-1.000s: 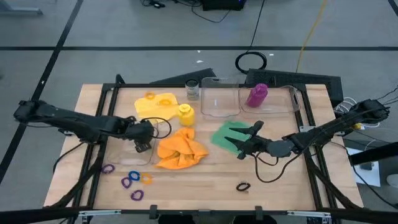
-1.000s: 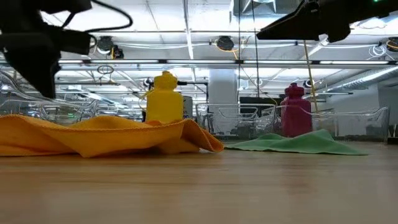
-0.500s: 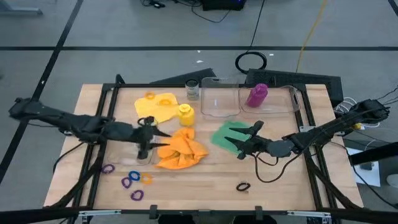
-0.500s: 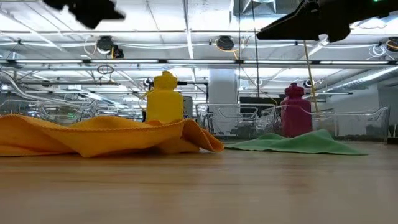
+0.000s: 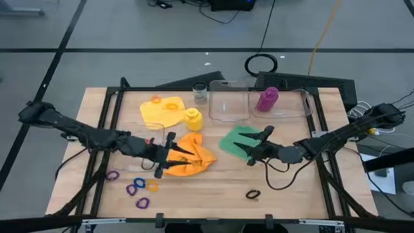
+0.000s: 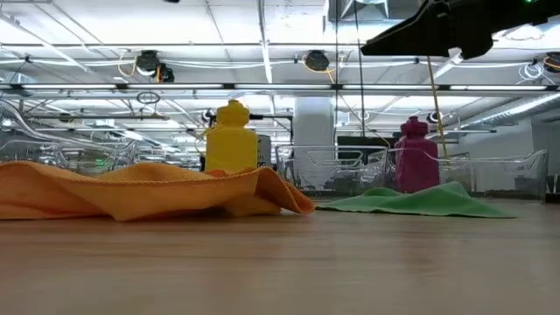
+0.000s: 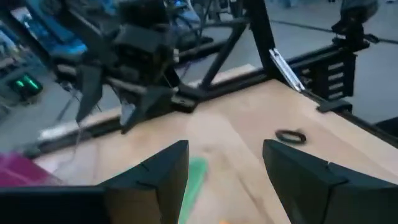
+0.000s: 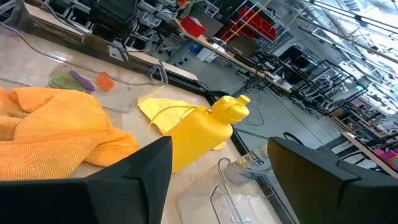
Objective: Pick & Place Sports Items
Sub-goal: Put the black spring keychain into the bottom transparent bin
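Change: the left tool (image 5: 169, 154) has swung from beside the clear box on the left to the edge of the orange cloth (image 5: 189, 155); the right arm has not moved.
Meaning: I judge the orange cloth is the next item to be picked, and no item is lifted yet.
Left tool: its fingers (image 7: 163, 175) stand apart with nothing between them, partly open, high above the left edge of the orange cloth.
Right tool: the right tool (image 5: 257, 144) is open and empty, above the green cloth (image 5: 234, 140).
Orange cloth: crumpled in the middle of the bench (image 5: 291, 188), touching the yellow bottle (image 5: 193, 119).
Other items: the yellow cloth (image 5: 164, 109) lies at the back left; coloured rings (image 5: 136, 188) are scattered at the front left, and one dark ring (image 5: 252, 193) lies at the front right.
Clear box, back right (image 5: 304, 103): the purple bottle (image 5: 267, 99) stands in it.
Clear box, back middle (image 5: 228, 103): nothing seen inside.
Clear box, left (image 8: 74, 74): in the right wrist view some rings lie in it.
Glass jar (image 5: 200, 94): contents too small to tell.
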`<action>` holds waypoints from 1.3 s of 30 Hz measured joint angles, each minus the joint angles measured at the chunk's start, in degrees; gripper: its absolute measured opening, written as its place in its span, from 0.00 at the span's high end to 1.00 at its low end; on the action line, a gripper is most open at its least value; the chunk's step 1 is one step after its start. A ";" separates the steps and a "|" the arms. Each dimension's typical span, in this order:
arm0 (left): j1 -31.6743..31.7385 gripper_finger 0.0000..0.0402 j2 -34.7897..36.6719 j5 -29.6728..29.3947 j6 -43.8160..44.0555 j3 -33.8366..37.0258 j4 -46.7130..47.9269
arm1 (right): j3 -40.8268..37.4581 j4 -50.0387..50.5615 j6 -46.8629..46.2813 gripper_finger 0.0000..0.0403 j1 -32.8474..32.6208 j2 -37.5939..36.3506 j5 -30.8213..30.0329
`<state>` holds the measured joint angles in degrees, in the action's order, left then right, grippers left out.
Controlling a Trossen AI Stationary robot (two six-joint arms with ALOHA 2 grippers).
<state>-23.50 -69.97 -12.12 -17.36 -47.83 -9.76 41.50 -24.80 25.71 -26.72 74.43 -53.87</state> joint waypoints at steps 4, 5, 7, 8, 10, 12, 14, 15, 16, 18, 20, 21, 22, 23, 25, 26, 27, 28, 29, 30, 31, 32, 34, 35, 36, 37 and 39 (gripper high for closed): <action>-0.01 0.56 -2.33 0.05 -9.56 -0.04 -0.81 | 0.00 0.00 0.00 0.52 0.00 0.00 0.00; 0.06 0.56 -2.82 -0.30 -12.57 -0.04 -0.69 | 0.00 0.00 0.00 0.52 0.00 0.00 0.00; 0.08 0.56 -3.52 -1.90 -18.59 -0.04 -0.88 | 0.00 0.00 0.01 0.52 0.00 0.00 0.00; 0.05 0.56 -3.82 -2.81 -21.59 -0.04 -1.02 | 0.00 0.00 0.00 0.52 0.02 0.00 0.00; -0.04 0.56 -4.51 -4.71 -27.45 -0.04 -0.94 | 0.00 0.02 0.00 0.52 0.07 0.00 0.02; -0.16 0.56 -5.14 -7.27 -33.88 -0.04 -0.80 | 0.00 0.10 0.01 0.52 0.10 0.00 0.02; -0.16 0.56 -5.52 -10.22 -40.59 -0.04 -0.83 | 0.00 0.20 0.00 0.52 0.11 0.00 0.02; -0.16 0.56 -5.72 -11.28 -43.88 -0.04 -0.85 | -0.02 0.26 0.00 0.52 0.11 0.00 0.02; -0.11 0.56 -5.80 -12.09 -46.91 -0.04 -0.82 | -0.02 0.29 0.02 0.52 0.11 0.00 0.02; -0.11 0.56 -5.84 -13.08 -52.92 -0.04 -0.79 | -0.02 0.55 0.00 0.52 0.11 0.00 0.02; -0.11 0.56 -5.84 -13.64 -58.62 -0.04 -0.83 | -0.02 0.75 0.01 0.52 0.11 0.00 0.02; -0.11 0.56 -5.84 -13.81 -61.45 -0.04 -0.81 | -0.02 0.84 0.02 0.52 0.11 0.00 0.02; -0.11 0.56 -5.84 -13.92 -64.22 -0.04 -0.81 | -0.02 0.90 0.02 0.52 0.11 0.00 0.02; -0.11 0.56 -5.84 -13.96 -66.91 -0.04 -0.82 | -0.02 0.98 0.02 0.52 0.11 0.00 0.02; -0.11 0.56 -5.84 -14.15 -71.96 -0.04 -0.97 | -0.02 1.03 0.02 0.52 0.17 0.00 0.02; -0.11 0.56 -5.82 -14.47 -74.29 -0.04 -1.04 | -0.02 1.05 0.02 0.52 0.25 0.00 0.02; -0.11 0.56 -5.82 -14.79 -76.36 -0.04 -1.06 | -0.02 1.05 0.00 0.52 0.37 0.00 0.02; -0.11 0.56 -5.82 -15.13 -78.16 -0.04 -1.10 | -0.02 1.07 -0.11 0.52 0.45 0.00 0.02; -0.11 0.56 -5.83 -15.39 -79.71 -0.04 -1.16 | -0.02 1.09 -0.32 0.52 0.56 0.00 0.02; -0.05 0.56 -5.82 -15.61 -80.91 -0.04 -1.18 | -0.02 1.09 -0.62 0.52 0.68 0.00 0.02; 0.02 0.56 -5.82 -15.83 -81.61 -0.04 -1.18 | -0.02 1.07 -0.88 0.52 0.80 0.00 0.08; 0.12 0.56 -5.82 -15.99 -82.00 -0.04 -1.18 | -0.02 1.09 -1.01 0.52 0.91 0.00 0.11; 0.40 0.56 -5.82 -16.23 -81.28 -0.04 -1.28 | -0.02 1.11 -1.03 0.52 1.06 0.00 0.11; 0.50 0.56 -5.82 -16.30 -80.13 -0.04 -1.27 | -0.02 1.11 -1.03 0.52 1.11 0.00 0.13; 0.57 0.56 -5.82 -16.32 -78.18 -0.04 -1.27 | -0.02 1.11 -1.03 0.52 1.14 0.00 0.11; 0.64 0.56 -5.82 -16.31 -75.65 -0.04 -1.28 | -0.02 1.11 -1.03 0.52 1.14 0.00 0.13; 0.74 0.56 -5.82 -15.99 -68.32 -0.04 -1.45 | -0.02 1.11 -1.03 0.52 1.14 0.00 0.13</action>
<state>-22.77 -75.79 -28.12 -85.68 -47.88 -11.21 41.47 -23.68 24.69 -25.58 74.43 -53.74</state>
